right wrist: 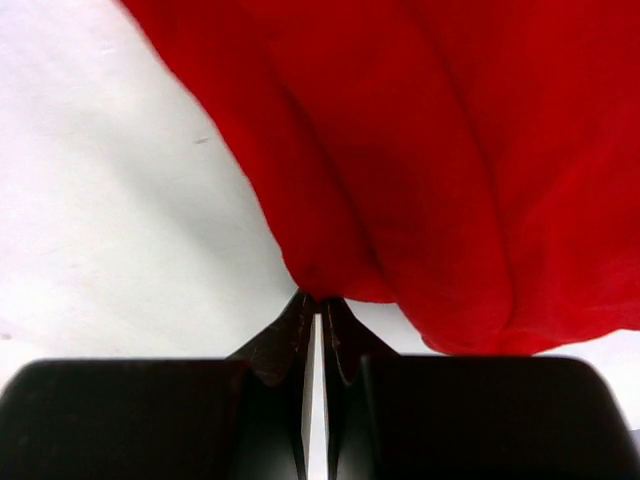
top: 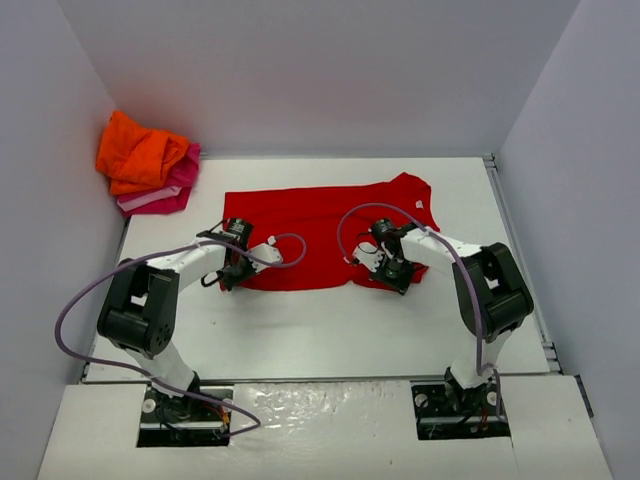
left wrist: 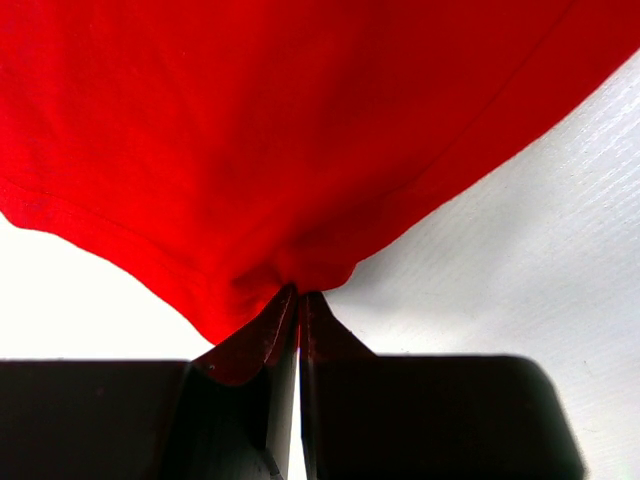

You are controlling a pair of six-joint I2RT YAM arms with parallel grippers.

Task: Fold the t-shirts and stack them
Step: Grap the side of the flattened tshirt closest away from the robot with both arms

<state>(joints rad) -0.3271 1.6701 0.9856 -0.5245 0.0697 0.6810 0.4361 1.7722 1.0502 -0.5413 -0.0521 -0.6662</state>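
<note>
A red t-shirt [top: 320,225] lies spread across the middle of the white table [top: 330,330], a sleeve at its far right. My left gripper [top: 232,281] is shut on the shirt's near left hem corner; in the left wrist view the red t-shirt [left wrist: 300,130] bunches into the fingertips [left wrist: 285,305]. My right gripper [top: 392,278] is shut on the near right edge, and the red t-shirt [right wrist: 430,150] puckers at its fingertips [right wrist: 305,305]. An orange t-shirt [top: 140,150] sits crumpled on a pink t-shirt [top: 165,195] at the far left corner.
White walls [top: 300,70] enclose the table on three sides. Purple cables [top: 75,310] loop from both arms over the cloth and the table's left side. The arm bases [top: 180,405] stand at the near edge.
</note>
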